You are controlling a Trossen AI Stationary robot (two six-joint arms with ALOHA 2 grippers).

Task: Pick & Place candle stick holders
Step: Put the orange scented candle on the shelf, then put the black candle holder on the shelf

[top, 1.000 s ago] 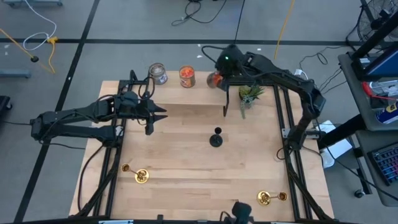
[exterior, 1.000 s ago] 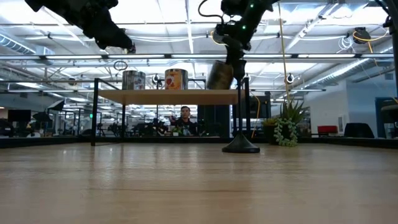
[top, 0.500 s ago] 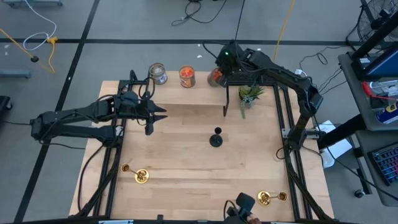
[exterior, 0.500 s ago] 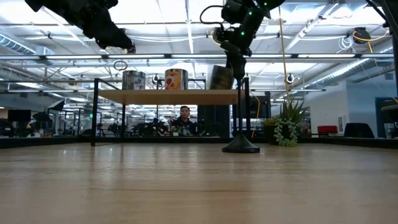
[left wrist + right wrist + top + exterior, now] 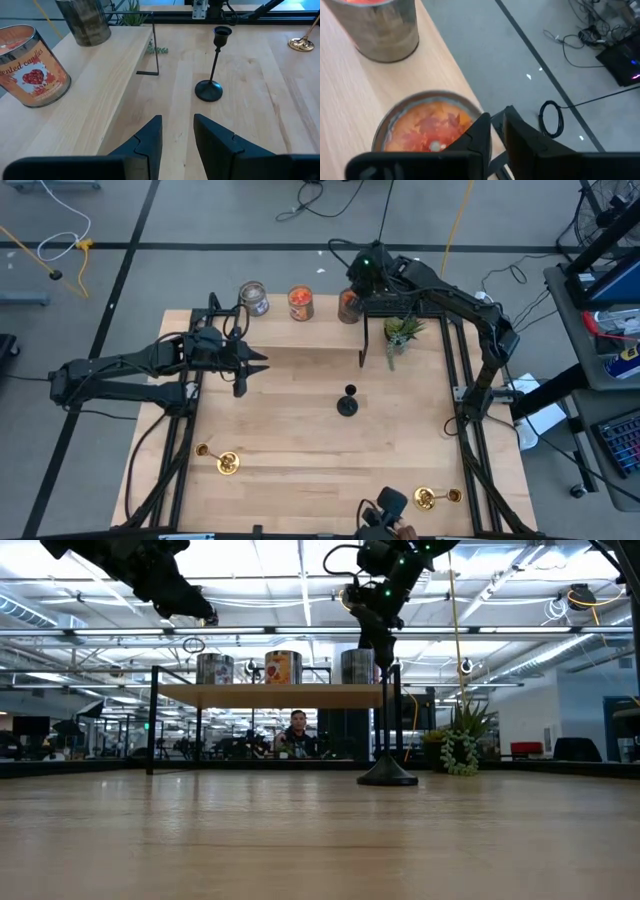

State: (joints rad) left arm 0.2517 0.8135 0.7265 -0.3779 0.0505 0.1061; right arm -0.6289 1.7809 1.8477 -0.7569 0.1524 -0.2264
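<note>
The black candle stick holder (image 5: pixel 347 402) stands upright on its round base mid-table; it also shows in the left wrist view (image 5: pixel 214 65). One gold holder (image 5: pixel 226 463) lies near the table's left near corner, another (image 5: pixel 430 498) near the right near corner. My left gripper (image 5: pixel 258 366) hangs open and empty above the table's left half, left of the black holder. My right gripper (image 5: pixel 362 280) is at the far edge, over an orange-filled glass jar (image 5: pixel 427 130) that stands upright on the raised shelf (image 5: pixel 270 695). My right gripper is at the jar's rim (image 5: pixel 481 117), on the side toward the table's right, and comes from above, pointing down. One finger (image 5: pixel 472 135) lies over the jar's mouth and the other outside it. The finger hides the rim there. The jar stands on the shelf.
Two more jars (image 5: pixel 254 298) (image 5: pixel 301 302) stand on the shelf left of the one at my right gripper. A small green plant (image 5: pixel 402 330) stands at the shelf's right end. A dark object with a person's hand (image 5: pixel 385 515) shows at the table's near edge.
My right gripper has carried the jar a little toward the far edge and brought it from tilted to upright; the jar now stands on the shelf. The dark object at the near edge has shifted.
</note>
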